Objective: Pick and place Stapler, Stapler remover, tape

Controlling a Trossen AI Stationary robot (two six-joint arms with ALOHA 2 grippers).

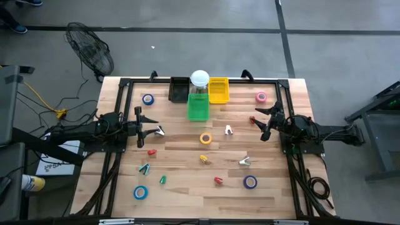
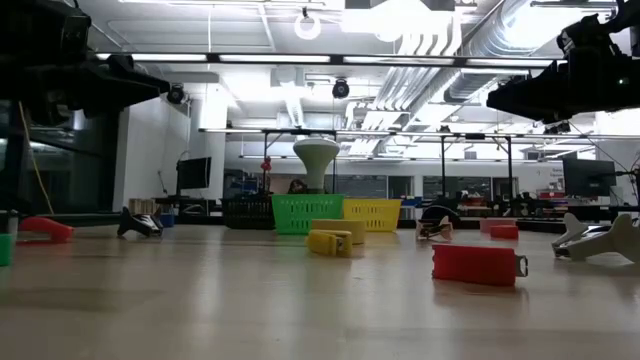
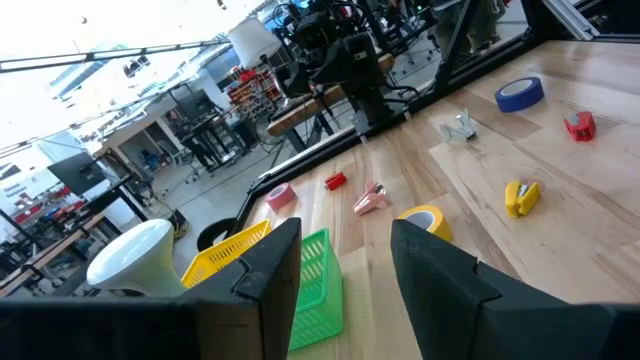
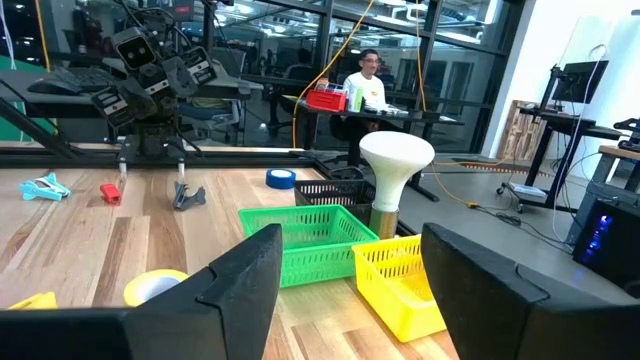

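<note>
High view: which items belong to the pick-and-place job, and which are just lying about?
Job:
- yellow tape, purple tape, pink tape
- yellow stapler, red stapler
- white staple remover
- green basket, probably a drop spot

Lying about:
- white lamp
- fan, on the floor

Five tape rolls lie on the table — blue, pink, yellow, purple and a second blue. Three baskets stand together — black, green, yellow — with one white round-topped lamp. Small staplers and removers are scattered, too small to count surely.
</note>
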